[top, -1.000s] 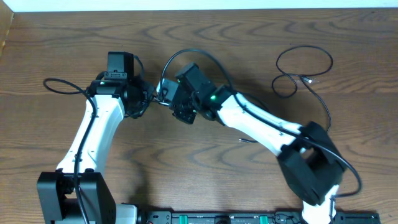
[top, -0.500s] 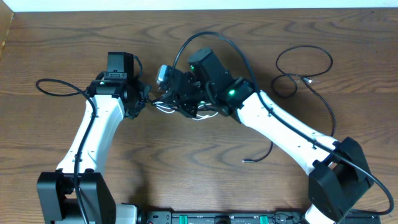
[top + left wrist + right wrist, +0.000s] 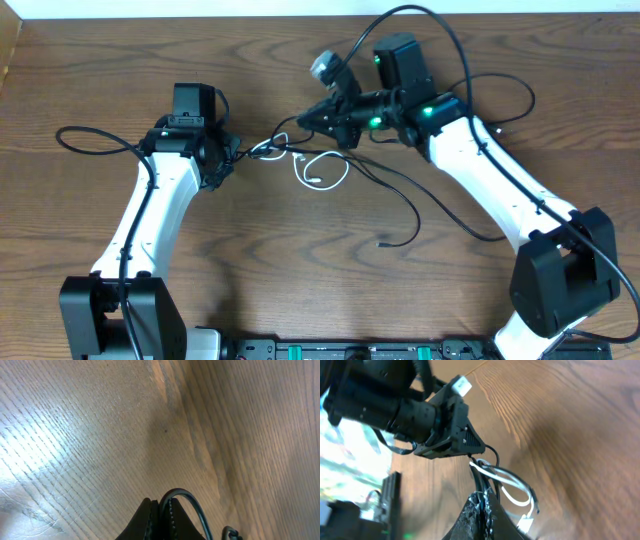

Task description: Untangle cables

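While the cables point(image 3: 268, 150) were pinched by left fingers point(image 3: 148, 521) and right fingers point(image 3: 472, 517), separation seemed in hand; wider pulling was called for.

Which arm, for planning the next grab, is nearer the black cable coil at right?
Right. The right arm lies beside the black cable coil; the left arm is far off.

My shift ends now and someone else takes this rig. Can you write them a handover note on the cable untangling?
Left end effector: shut on a black cable.
Right end effector: shut on a black cable, white cable hanging free.
Cables: bundle strung between both, mid-table; one black plug end lies nearer the bases; another black loop far right.
Done: cables gripped from both sides.
To do: separate the tangled strands.
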